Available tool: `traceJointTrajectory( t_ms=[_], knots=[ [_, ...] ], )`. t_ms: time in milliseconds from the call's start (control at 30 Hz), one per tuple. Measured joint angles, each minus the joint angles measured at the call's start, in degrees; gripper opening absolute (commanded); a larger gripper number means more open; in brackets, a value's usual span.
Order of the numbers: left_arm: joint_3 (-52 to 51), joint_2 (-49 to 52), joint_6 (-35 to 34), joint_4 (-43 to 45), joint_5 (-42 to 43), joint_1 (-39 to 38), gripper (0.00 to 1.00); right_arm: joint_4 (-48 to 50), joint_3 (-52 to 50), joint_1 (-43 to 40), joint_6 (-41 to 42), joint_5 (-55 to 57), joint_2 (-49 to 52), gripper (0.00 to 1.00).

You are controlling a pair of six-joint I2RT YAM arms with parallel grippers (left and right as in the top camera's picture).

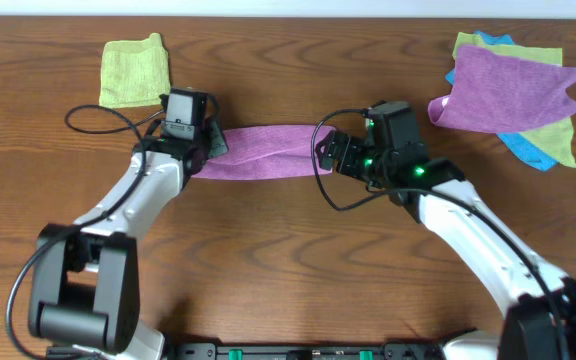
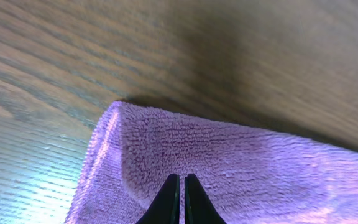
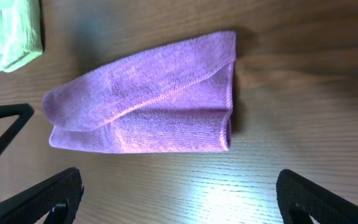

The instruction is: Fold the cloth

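The cloth (image 1: 263, 152) is folded long; the left gripper (image 2: 180, 182) is shut tight above one end, and the wide-open right gripper (image 3: 179, 182) should grab next.

The lilac terry cloth (image 2: 241, 168) fills the lower part of the frame, lying on the wooden table (image 2: 104, 50). Its rounded corner points up and left, with a soft crease running down beside that edge. The left gripper (image 2: 182, 202) reaches in from the bottom, its dark fingertips (image 2: 169, 202) pressed almost together above the fabric.
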Motion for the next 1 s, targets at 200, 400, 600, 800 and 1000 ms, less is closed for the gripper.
traceJointTrajectory(
  t_ms=[200, 400, 600, 800, 1000],
  knots=[
    [0.0, 4.6, 0.0, 0.2, -1.2, -0.6, 0.06, 5.7, 0.0, 0.0, 2.0, -3.7, 6.7, 0.99],
    [0.0, 6.8, 0.0, 0.5, -3.6, -0.6, 0.06, 8.5, -0.1, 0.0, 4.2, -6.5, 11.3, 0.99],
    [0.0, 8.9, 0.0, 0.9, -4.6, -0.6, 0.06, 8.8, -0.1, 0.0, 5.1, -7.6, 12.3, 0.99],
    [0.2, 9.1, 0.0, 0.8, -4.7, -0.6, 0.06, 9.4, -0.1, 0.6, 5.3, -7.9, 13.3, 0.99],
    [0.4, 9.1, 0.0, 0.2, -5.0, -0.6, 0.06, 12.9, -0.1, 1.3, 5.5, -8.3, 17.1, 0.99]
  ],
)
